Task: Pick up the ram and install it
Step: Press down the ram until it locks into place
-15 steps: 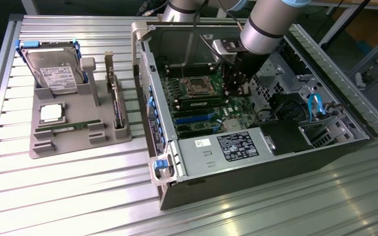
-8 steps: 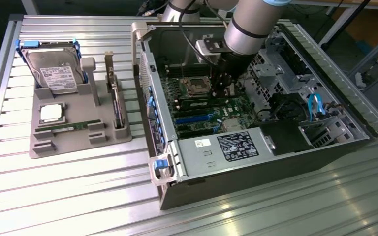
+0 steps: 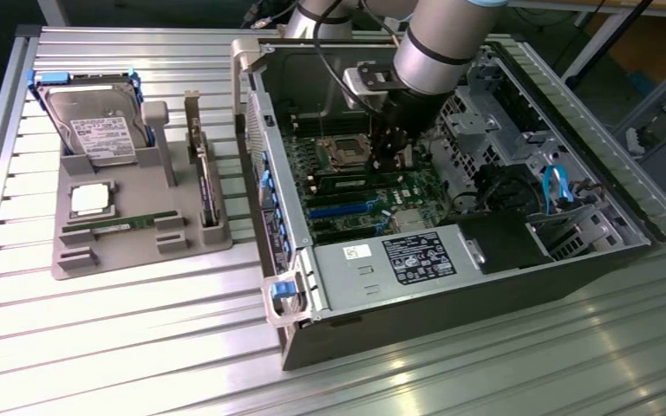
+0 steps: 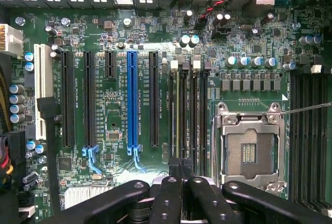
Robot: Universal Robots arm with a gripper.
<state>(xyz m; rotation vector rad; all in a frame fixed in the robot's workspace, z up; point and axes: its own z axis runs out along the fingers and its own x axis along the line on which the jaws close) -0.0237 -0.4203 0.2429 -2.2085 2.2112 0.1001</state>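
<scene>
You are looking into an open PC case (image 3: 310,286) with the gripper (image 4: 181,169) lowered over the motherboard (image 4: 114,125), jaws closed, tips touching. The ram (image 3: 139,222) stands on its long edge in the grey tray (image 3: 79,264), well left of the case, near a CPU (image 3: 90,198) and hard drive (image 3: 96,126). Label text on the power supply (image 3: 420,256) is too small to read.

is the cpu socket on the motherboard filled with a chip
No, the cpu socket on the motherboard sits empty, its bare contact field showing inside the metal frame.
</scene>
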